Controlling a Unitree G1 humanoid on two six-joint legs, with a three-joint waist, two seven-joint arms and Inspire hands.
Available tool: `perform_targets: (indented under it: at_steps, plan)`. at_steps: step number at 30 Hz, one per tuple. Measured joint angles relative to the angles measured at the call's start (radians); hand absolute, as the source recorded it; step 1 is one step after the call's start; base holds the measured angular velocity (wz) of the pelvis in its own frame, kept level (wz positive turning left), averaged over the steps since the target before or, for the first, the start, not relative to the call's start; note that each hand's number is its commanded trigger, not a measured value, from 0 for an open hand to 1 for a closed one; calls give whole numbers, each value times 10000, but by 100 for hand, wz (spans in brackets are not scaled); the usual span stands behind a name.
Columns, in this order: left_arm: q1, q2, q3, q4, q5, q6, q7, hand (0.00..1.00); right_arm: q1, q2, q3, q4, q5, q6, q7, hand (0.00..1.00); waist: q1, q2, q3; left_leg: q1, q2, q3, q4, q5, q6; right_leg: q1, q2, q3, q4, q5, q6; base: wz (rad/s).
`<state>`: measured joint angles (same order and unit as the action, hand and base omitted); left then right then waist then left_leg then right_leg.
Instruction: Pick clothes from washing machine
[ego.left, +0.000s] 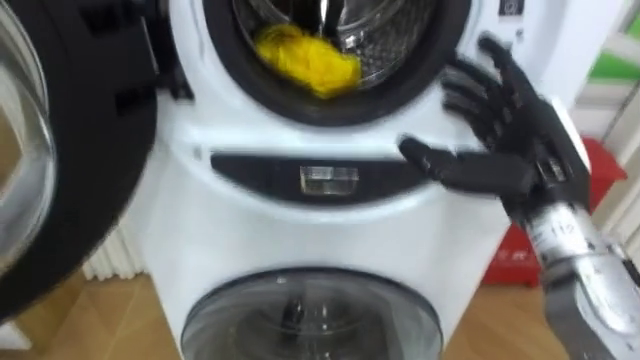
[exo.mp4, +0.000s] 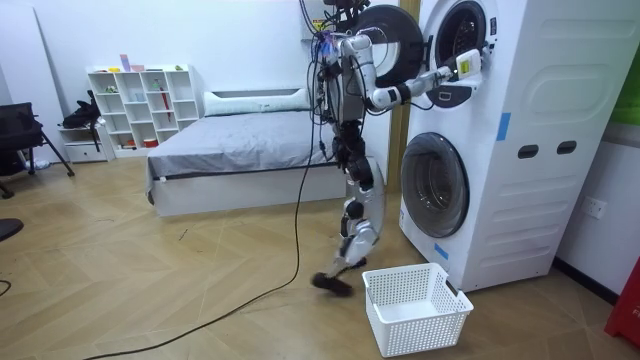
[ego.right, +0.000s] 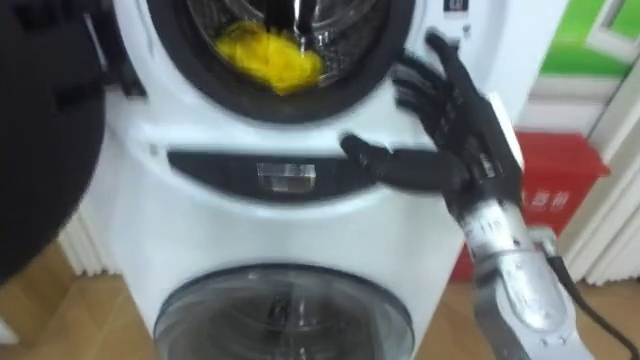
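bright, even room light; pale glare on the lower door glass (ego.left: 305, 318); soft shadows on the floor (exo.mp4: 200, 290)

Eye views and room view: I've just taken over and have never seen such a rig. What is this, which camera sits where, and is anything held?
This is a two-legged humanoid robot with five-fingered hands. The two eye views come from a stereo camera on its head, looking down at the work. The room view comes from a camera standing some way off. In the room view, the robot stands on the wooden floor before two stacked washing machines, with a white basket near its feet. The upper door is swung open to the robot's left, and a yellow cloth lies in the drum. The right hand is raised at the drum's right rim, open and holding nothing. The lower door is shut.
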<state>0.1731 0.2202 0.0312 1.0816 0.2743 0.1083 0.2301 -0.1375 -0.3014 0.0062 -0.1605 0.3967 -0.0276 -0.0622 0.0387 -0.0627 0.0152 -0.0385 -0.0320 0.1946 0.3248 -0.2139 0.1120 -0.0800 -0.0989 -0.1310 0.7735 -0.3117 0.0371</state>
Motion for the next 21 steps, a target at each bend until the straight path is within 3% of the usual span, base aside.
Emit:
perform_targets:
  at_steps: [1, 2, 3, 4, 5, 10, 15, 21]
  plan:
    - [6, 52, 0, -44, 14, -87, 41, 0, 2, -3, -19, 5, -120, 66, 6, 0, -139, 13, -11, 167, 17, -30, -131, 0, -12, -249, 106, 12, -1007, -2, -13, 10]
    - [2, 44, -2, -141, 13, -107, 48, 0, 2, 3, -102, 6, -170, 75, -6, 0, -196, 10, -14, 300, 11, -31, -181, -28, -47, -249, 164, 170, -2475, 183, -67, 12]
    - [12, 23, -2, -214, 16, -102, 51, 0, 0, 2, -130, 6, -162, 76, -11, 0, -192, -2, -23, 338, -10, -31, -177, -64, -73, -228, 202, 273, -3178, 522, -34, 13]
    - [96, -65, 2, -259, 19, -57, 89, 0, 17, 28, -137, 23, -47, 69, -17, 0, -181, 54, -78, 451, 27, -100, -185, -128, -145, -86, 272, 236, -3733, 1317, -330, -5]
    - [239, -164, 2, -271, 32, -22, 112, 0, 13, 38, -134, 23, -21, 67, -1, 0, -59, 179, -128, 563, 180, -109, -263, -175, -255, 201, 411, 95, -4243, 1475, -414, -9]
    - [688, -263, 65, -281, 217, 400, 160, 0, 13, 47, 55, -41, 369, 44, 474, 0, -34, 140, -131, 950, 452, -92, -699, -57, -589, 620, 774, 20, -5004, 1653, -648, -6]
    - [686, -467, 61, -280, 235, 425, 101, 0, -10, 49, 123, -73, 334, 161, 656, 0, 66, 4, -167, 911, 578, -132, -711, -9, -782, 639, 945, -11, -5129, 1641, -764, 1]
    - [541, -531, 16, -278, 212, 436, -50, 0, -46, 42, 134, -117, 134, 219, 714, 0, 130, 17, -139, 768, 719, -289, -696, 63, -935, 671, 1080, -67, -5369, 1760, -897, 6]
